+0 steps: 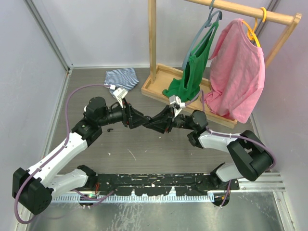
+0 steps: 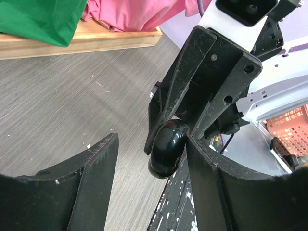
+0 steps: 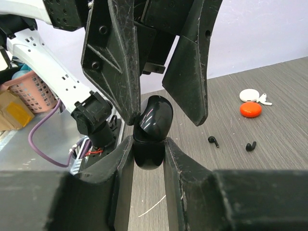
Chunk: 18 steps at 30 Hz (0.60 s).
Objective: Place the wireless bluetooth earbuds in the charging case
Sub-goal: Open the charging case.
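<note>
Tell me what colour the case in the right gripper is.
Glossy black. The case, clamped in the right gripper, shows best in the right wrist view.

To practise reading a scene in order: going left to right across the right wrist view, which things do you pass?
pink basket → black case → left black earbud → orange case

Centre: left fingers [image 1: 136, 120] and right fingers [image 1: 159, 123] interlocked; dark speck [image 1: 110, 129], possibly earbud, lying just left
</note>
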Motion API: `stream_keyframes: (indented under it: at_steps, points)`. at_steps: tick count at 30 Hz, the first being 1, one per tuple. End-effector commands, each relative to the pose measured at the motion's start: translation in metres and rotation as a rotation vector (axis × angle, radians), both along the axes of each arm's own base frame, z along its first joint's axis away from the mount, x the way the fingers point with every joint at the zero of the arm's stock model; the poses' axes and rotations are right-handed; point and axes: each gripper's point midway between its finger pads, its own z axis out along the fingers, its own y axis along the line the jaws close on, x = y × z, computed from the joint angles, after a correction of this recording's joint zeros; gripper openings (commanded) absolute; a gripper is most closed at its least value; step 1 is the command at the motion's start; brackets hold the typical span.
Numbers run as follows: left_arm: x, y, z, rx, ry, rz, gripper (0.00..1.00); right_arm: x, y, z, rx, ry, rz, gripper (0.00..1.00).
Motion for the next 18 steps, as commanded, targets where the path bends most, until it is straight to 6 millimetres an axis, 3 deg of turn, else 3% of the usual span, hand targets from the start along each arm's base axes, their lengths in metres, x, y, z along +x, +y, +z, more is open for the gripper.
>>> stream_keyframes:
  at_steps: [1,18]
  points:
    - [0.0089,0.0001,0.0239,-0.052,-0.058,0.043,0.6,-0.0112,-0.0029,0.0194,0.042,-0.112,0.007,0.01]
    - [0.0094,0.0037,0.0241,-0.043,-0.026,0.072,0.64,-0.0127,-0.0047,0.0157,0.043,-0.153,-0.023,0.01]
